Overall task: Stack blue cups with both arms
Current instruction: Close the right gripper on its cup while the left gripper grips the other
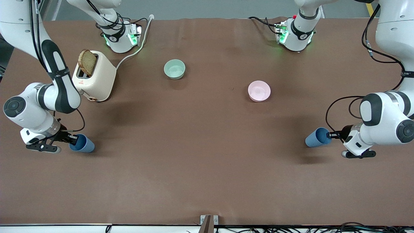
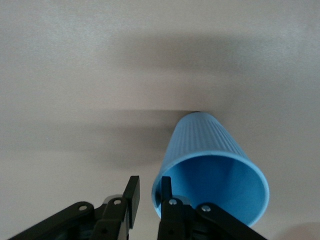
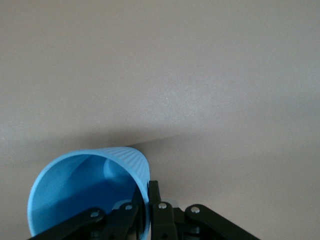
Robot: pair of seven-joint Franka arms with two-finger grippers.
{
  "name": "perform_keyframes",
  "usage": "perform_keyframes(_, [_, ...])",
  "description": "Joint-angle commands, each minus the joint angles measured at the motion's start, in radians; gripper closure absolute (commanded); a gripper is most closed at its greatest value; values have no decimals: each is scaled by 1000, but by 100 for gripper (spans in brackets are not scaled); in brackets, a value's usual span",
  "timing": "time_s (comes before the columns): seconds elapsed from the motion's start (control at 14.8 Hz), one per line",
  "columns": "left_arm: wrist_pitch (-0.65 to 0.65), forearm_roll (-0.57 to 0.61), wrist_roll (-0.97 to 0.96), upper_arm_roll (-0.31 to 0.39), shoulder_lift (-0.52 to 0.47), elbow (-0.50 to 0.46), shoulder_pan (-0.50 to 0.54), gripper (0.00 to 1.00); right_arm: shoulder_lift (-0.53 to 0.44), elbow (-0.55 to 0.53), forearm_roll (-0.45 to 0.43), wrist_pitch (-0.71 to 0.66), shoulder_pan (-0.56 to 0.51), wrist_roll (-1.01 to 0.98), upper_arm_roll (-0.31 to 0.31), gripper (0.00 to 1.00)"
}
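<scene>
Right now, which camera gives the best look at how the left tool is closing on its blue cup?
The left wrist view: the left tool is closing on the blue cup's rim, one finger inside and one outside. The front view shows that cup tilted on the tool, with the grip too small to read. The right wrist view shows only the other cup.

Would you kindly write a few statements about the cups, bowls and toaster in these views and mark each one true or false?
1. Each gripper has the rim of a blue cup between its fingers. True: the left gripper has one finger inside the left arm's cup, and the right gripper grips the right arm's cup.
2. The cups are already stacked. False: they sit at separate ends of the table.
3. The toaster holds a slice of bread. True.
4. The pink bowl is nearer the front camera than both cups. False: it is farther.
</scene>
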Motion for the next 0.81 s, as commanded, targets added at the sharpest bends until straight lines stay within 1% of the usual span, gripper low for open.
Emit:
perform_keyframes(0.0, [-9, 14, 11, -8, 3, 18, 7, 95, -23, -4, 8, -31, -6, -9, 5, 96])
perform_keyframes(0.07, [-10, 14, 11, -8, 3, 20, 4, 99, -38, 2, 8, -55, -3, -9, 5, 96])
perform_keyframes(0.41, [-15, 17, 8, -17, -11, 41, -5, 100, -106, 25, 10, -154, 2, -9, 8, 96])
perform_keyframes(0.54, [-49, 17, 9, -20, -34, 50, -11, 100, -141, 27, 10, -183, 4, -9, 9, 96])
perform_keyframes(0.61, [-61, 17, 6, -34, -46, 55, -13, 100, -161, 30, 10, -210, 10, -9, 9, 96])
perform_keyframes(0.75, [-104, 15, -9, -84, -71, 69, -11, 100, -193, 48, 11, -279, 20, -1, 9, 96])
